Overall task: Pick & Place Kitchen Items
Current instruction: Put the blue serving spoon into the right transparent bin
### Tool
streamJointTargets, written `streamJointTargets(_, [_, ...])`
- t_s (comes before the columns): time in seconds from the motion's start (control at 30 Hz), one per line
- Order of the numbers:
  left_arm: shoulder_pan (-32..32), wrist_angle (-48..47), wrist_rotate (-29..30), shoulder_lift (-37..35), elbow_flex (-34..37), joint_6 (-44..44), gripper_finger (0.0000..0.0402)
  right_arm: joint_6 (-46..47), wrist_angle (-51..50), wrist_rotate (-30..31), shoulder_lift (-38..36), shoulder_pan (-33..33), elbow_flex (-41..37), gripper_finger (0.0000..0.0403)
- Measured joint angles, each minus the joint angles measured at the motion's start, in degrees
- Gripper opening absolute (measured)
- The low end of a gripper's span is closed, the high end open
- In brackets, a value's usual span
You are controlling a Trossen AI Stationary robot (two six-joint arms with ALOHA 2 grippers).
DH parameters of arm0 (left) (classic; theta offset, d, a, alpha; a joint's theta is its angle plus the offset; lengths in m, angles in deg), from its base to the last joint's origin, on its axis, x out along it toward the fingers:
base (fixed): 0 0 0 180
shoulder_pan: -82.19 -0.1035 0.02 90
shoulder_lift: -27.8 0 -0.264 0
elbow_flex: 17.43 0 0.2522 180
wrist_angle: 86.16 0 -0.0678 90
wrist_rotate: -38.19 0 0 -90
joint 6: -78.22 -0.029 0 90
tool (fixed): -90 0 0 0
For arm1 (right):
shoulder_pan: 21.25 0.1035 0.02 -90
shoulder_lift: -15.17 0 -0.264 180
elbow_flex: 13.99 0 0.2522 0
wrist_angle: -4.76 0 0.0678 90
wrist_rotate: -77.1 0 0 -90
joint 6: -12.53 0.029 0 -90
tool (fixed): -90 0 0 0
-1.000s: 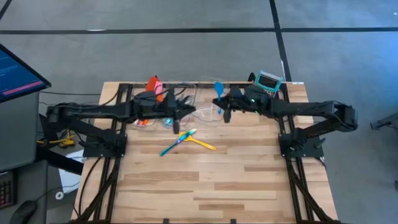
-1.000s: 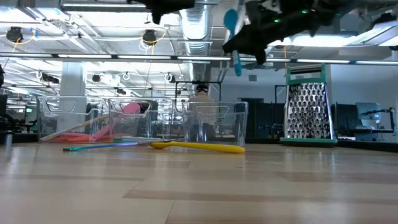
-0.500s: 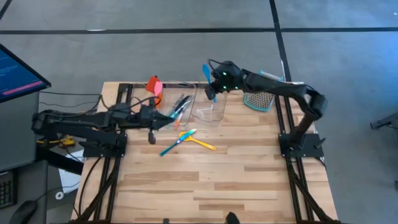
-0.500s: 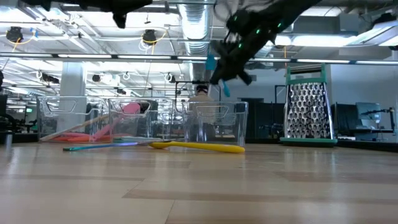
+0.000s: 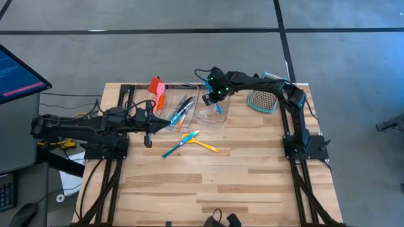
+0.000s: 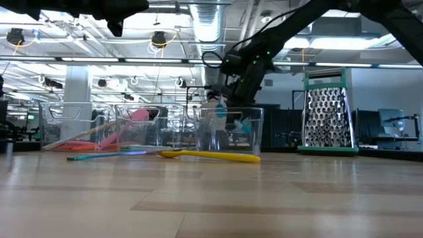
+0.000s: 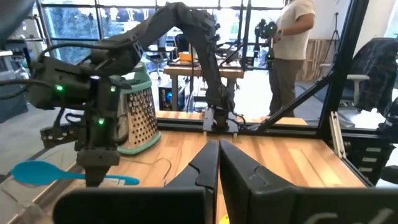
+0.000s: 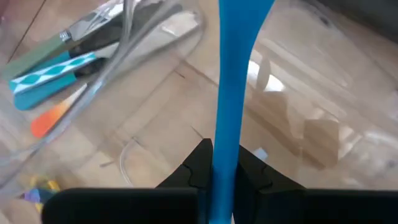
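My right gripper [image 5: 216, 98] points down over the rightmost of three clear bins [image 5: 211, 113] at the table's far edge and is shut on a blue spoon [image 7: 37, 171]. The middle bin [image 5: 180, 107] holds several utensils, and the left bin holds a red-orange spatula [image 5: 158, 88]. A teal knife [image 5: 175, 147] and a yellow spoon [image 5: 203, 144] lie flat on the wood, nearer than the bins. My left gripper [image 5: 165, 120] hovers shut and holds nothing, left of the middle bin. My right gripper pinches the blue spoon's handle [image 8: 221, 163] between its two fingers, between the handle's middle and its free end. The fingers come from above, slanting down, and lie across the handle. The spoon sits about level at the bin's open top, bowl [image 7: 34, 171] out to one side, clear of the table.
A teal-and-grey box grater [image 5: 262, 99] stands at the far right beside the bins. A person [image 7: 292, 50] stands in the room beyond the table. The near half of the wooden table [image 5: 208, 183] is bare.
My right gripper has carried the blue spoon from beside the grater toward the table's left and down to the right bin, tipping from nearly level to pointing down. My left gripper has drawn back from over the middle bin toward the table's left edge.
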Motion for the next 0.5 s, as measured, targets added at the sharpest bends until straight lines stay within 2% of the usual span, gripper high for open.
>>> streamJointTargets(0.2, [0.3,0.0,0.0,0.1,0.0,0.9,0.0002,0.0,-4.2,0.1,3.8,0.7,5.2,0.0022])
streamJointTargets(0.5, [0.3,0.1,0.0,0.1,0.0,1.1,0.0002,0.5,-6.1,0.6,6.4,0.9,6.5,0.0022])
